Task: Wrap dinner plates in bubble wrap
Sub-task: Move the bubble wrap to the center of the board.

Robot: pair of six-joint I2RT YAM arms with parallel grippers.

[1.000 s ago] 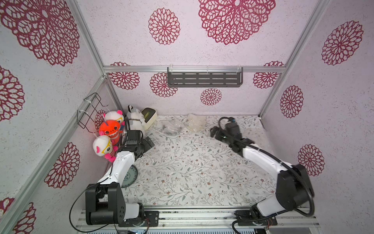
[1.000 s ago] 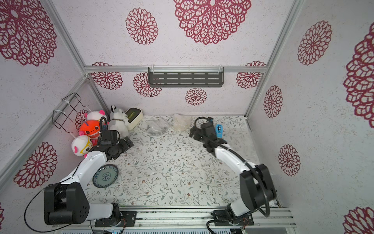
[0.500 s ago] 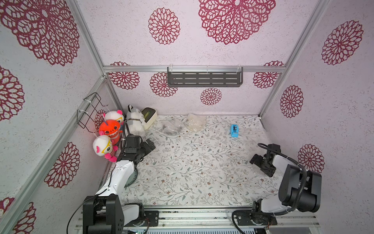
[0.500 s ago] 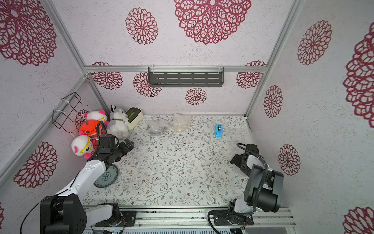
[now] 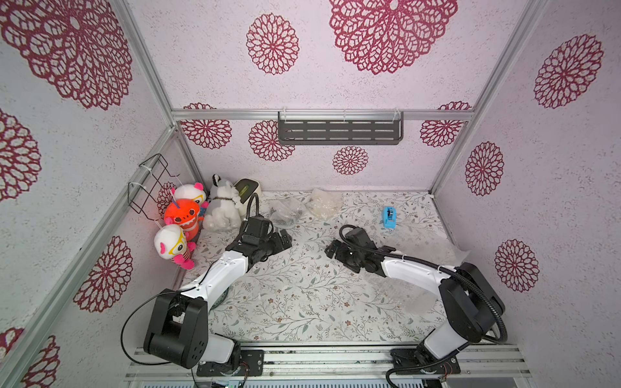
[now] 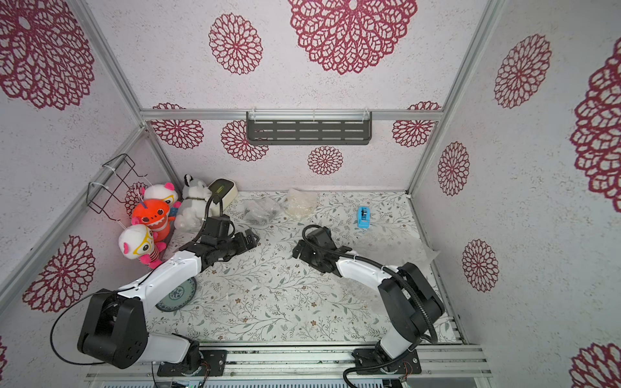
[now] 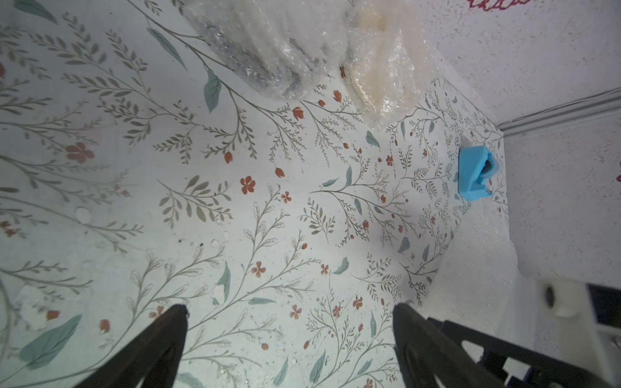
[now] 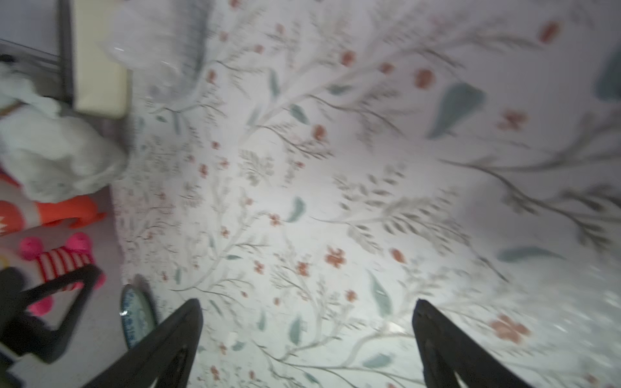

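Note:
A grey-teal dinner plate [image 6: 177, 295] lies at the front left, half under my left arm; the right wrist view shows its edge [image 8: 136, 315]. Two crinkled bubble wrap bundles sit at the back, one with something dark inside [image 5: 285, 211] [image 7: 265, 50], one with something cream inside [image 5: 322, 203] [image 7: 379, 67]. A loose bubble wrap sheet [image 5: 420, 248] [image 7: 477, 268] lies flat on the right. My left gripper [image 5: 284, 240] [image 7: 290, 307] is open over bare table left of centre. My right gripper [image 5: 331, 250] [image 8: 307, 302] is open, facing it, at the sheet's left edge.
A blue tape dispenser [image 5: 389, 217] stands at the back right. Plush toys [image 5: 181, 215] and a cream box with a green top [image 5: 247, 189] crowd the back left corner. A wire basket [image 5: 151, 181] hangs on the left wall, a grey shelf [image 5: 339, 131] on the back wall.
My right arm left the tape dispenser at the back, folded to the right wall, and now reaches toward the centre. My left gripper moved slightly right, toward the middle.

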